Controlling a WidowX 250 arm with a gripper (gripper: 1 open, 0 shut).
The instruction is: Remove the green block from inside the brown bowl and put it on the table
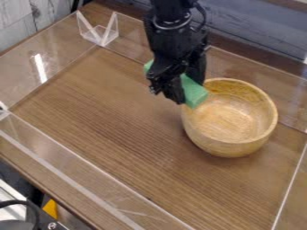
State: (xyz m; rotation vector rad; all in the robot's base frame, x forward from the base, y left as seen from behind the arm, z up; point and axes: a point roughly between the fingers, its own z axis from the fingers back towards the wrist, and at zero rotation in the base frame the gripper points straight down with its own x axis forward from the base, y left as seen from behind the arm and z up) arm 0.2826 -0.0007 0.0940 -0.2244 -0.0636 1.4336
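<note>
Camera view: the black gripper (pixel 186 83) is clamping on the green block (pixel 192 92) and holding it over the left rim of the brown bowl (pixel 232 119), with one end of the block pointing down toward the bowl's inner edge. Whether block and rim are touching, the picture is not settling. Beyond the rim, the brown wood-grain table (pixel 108 117) is lying to the left, where the block is due to go.

By its look, the block is probably light, stiff and hard to damage, its matte faces giving fair friction. It is slanting in the grip, so it could be pivoting if its lower end catches the rim. Gripping across the narrow sides, near mid-length, is likely best; a hold nearer one end is leaving the other free to swing.
</note>
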